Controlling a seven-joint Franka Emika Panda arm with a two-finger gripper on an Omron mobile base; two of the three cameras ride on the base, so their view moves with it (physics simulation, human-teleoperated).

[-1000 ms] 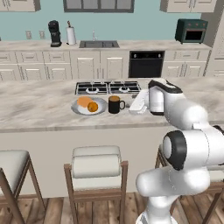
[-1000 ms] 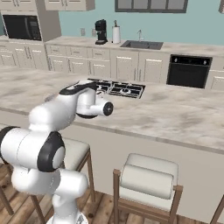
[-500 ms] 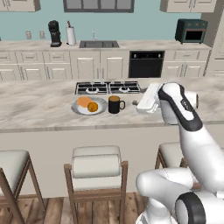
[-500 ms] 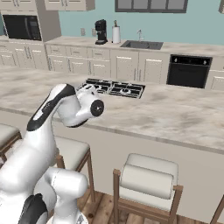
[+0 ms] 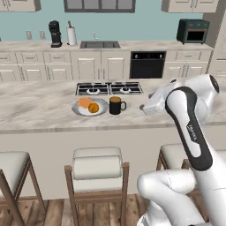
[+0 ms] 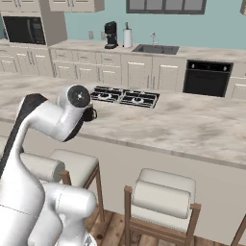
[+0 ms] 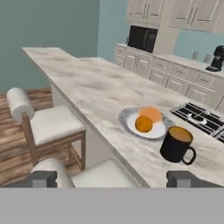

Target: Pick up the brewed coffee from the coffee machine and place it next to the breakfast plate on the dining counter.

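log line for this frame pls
stage: mug placed | coffee mug: upright on dining counter, right of breakfast plate | gripper: open, empty, apart from the mug

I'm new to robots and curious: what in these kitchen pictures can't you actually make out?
- Mug: right base view, mostly hidden behind the arm.
- Gripper: hand view, just the two tips; nothing between them.
- Coffee machine: left base view, too small for detail.
- Stool: left base view, cut by the left edge.
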